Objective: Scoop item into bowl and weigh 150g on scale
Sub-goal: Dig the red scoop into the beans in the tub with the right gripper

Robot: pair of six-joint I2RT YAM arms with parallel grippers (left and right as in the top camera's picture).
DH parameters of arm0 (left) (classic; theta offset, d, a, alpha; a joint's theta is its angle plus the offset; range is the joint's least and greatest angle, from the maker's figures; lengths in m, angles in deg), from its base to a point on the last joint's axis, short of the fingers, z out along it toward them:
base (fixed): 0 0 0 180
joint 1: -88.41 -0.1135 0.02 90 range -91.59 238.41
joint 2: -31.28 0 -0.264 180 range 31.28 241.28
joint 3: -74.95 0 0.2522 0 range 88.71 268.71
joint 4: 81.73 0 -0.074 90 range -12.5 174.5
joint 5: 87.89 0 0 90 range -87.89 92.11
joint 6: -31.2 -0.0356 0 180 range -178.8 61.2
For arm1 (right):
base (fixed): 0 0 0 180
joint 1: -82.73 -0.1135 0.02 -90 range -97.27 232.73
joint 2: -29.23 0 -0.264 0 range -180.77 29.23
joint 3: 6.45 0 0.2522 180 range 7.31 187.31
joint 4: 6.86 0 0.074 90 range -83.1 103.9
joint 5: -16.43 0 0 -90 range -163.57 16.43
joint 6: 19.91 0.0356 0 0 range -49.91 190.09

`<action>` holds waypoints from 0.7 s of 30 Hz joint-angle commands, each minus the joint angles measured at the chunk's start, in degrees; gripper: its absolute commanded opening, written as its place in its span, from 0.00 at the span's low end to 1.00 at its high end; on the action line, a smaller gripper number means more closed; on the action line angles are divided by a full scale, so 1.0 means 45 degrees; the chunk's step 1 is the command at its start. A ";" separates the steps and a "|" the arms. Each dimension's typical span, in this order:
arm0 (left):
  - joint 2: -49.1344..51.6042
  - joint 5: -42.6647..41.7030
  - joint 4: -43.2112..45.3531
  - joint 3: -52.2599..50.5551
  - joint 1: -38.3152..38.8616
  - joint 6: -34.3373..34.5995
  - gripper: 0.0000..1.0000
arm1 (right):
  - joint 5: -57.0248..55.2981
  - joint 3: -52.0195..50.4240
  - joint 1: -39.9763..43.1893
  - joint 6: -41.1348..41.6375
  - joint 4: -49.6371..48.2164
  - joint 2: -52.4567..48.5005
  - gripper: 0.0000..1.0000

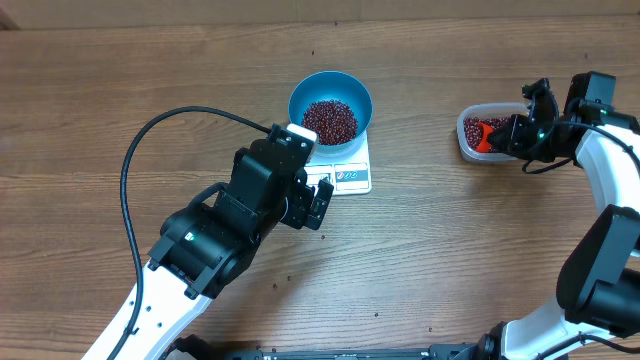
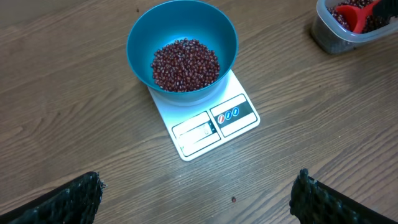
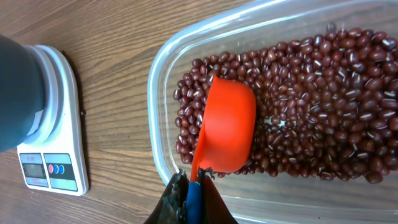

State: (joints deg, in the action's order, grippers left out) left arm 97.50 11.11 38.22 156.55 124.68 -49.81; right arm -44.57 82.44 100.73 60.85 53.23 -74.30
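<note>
Scooping step in hand. Clamped with the right fingers [image 3: 171, 202] on the handle of the orange scoop [image 3: 227, 124], sunk among the beans [image 3: 323, 93] in the clear tub [image 3: 160, 93] at 3 o'clock. Left fingers [image 2: 65, 200] spread apart, empty, at 6 o'clock of the scale [image 2: 205, 130]. Blue bowl [image 2: 140, 37] atop it, partly filled. Next, likely: lift level, carry toward 9 o'clock, tip gently, mind spills and overshoot.

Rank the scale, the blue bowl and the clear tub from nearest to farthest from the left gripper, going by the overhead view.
1. Scale: right in front of the left gripper.
2. Blue bowl: sitting on the scale's far end.
3. Clear tub: far off on the right side.
</note>
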 commanded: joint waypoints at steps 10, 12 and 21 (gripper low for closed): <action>-0.0219 0.0083 0.0000 0.0053 -0.0058 0.0092 1.00 | 0.0495 -0.0495 0.0335 0.0413 -0.0923 -0.0627 0.04; -0.0219 0.0083 -0.0005 0.0053 -0.0058 0.0092 1.00 | 0.0495 -0.0495 0.0384 0.0471 -0.1020 -0.0724 0.04; -0.0219 0.0083 0.0000 0.0053 -0.0058 0.0092 1.00 | 0.0442 -0.0495 0.0389 0.0476 -0.1375 -0.0821 0.04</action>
State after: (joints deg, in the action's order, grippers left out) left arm 97.50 11.13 38.22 156.57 124.68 -49.81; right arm -41.80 81.11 102.68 62.60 47.63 -75.85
